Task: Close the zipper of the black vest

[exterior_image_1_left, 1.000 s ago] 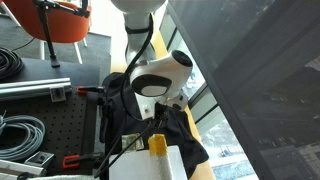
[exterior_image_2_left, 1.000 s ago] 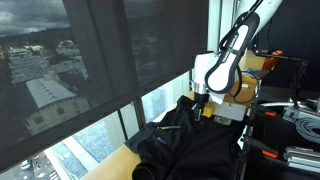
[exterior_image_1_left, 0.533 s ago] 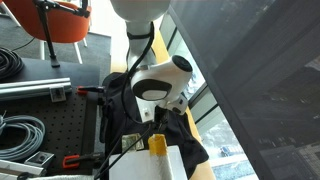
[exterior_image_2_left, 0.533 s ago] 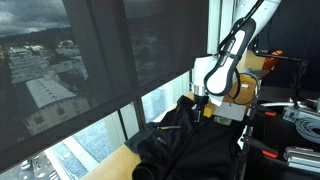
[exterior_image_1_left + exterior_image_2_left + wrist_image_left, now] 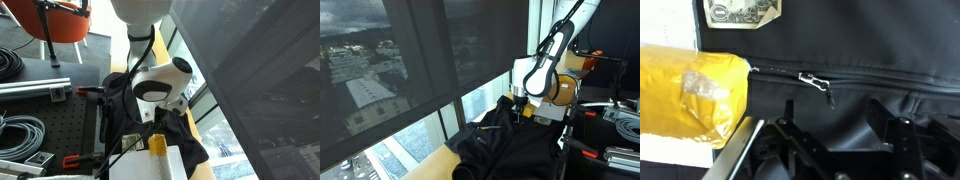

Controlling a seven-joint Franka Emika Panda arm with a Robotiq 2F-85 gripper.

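The black vest (image 5: pixel 505 145) lies spread on the table by the window and also shows in an exterior view (image 5: pixel 178 130). In the wrist view the vest (image 5: pixel 860 40) fills the frame and the zipper (image 5: pixel 880 77) runs across it as a thin line. Its small silvery pull tab (image 5: pixel 818 87) hangs just beside the yellow block. My gripper (image 5: pixel 838 125) is open, with its dark fingers spread just below the pull tab and holding nothing. In both exterior views the gripper (image 5: pixel 521 103) hangs low over the vest's collar end (image 5: pixel 150 117).
A yellow wrapped block (image 5: pixel 690 95) lies at the vest's edge, also seen in an exterior view (image 5: pixel 157 144). A dollar bill (image 5: pixel 740 12) is on the vest. Coiled cables (image 5: pixel 20 132) and a perforated board (image 5: pixel 50 120) lie beside it. A window (image 5: pixel 410 60) borders the table.
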